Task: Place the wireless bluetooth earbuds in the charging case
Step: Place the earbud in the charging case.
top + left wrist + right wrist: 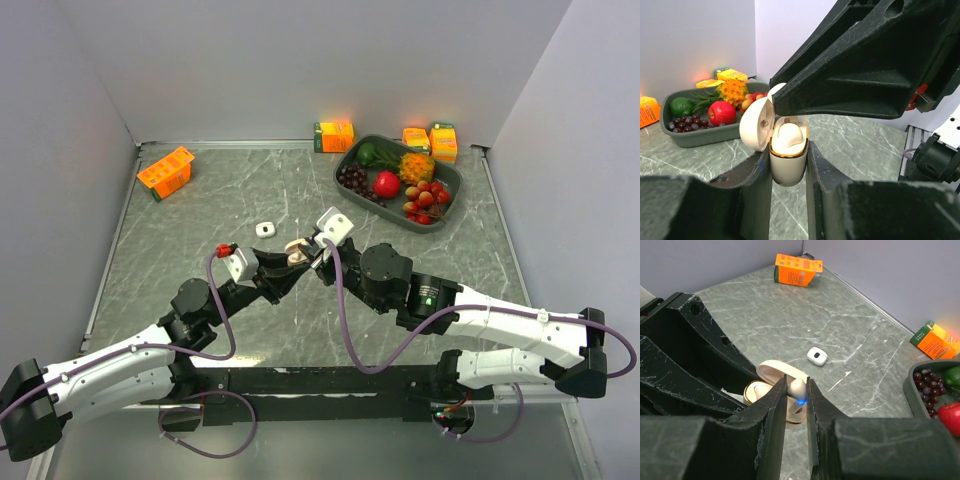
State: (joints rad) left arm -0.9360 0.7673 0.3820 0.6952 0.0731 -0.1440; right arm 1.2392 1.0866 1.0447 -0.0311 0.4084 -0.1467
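Note:
My left gripper [283, 264] is shut on a beige charging case [787, 165] with a gold rim, held upright above the table with its lid [757, 125] swung open. One beige earbud [789, 136] sits in the case. My right gripper [796, 390] is shut on a second beige earbud [797, 388], which shows a blue light and hangs stem down right over the open case [756, 391]. In the top view the two grippers meet at the case [297, 252]. A small closed white case [265, 229] lies on the table behind them. No white earbuds show.
A grey tray [452, 205] of fruit stands at the back right, with orange cartons [430, 140] behind it. Another orange carton [334, 135] stands at the back wall, and one [165, 172] lies at the back left. Walls close off three sides.

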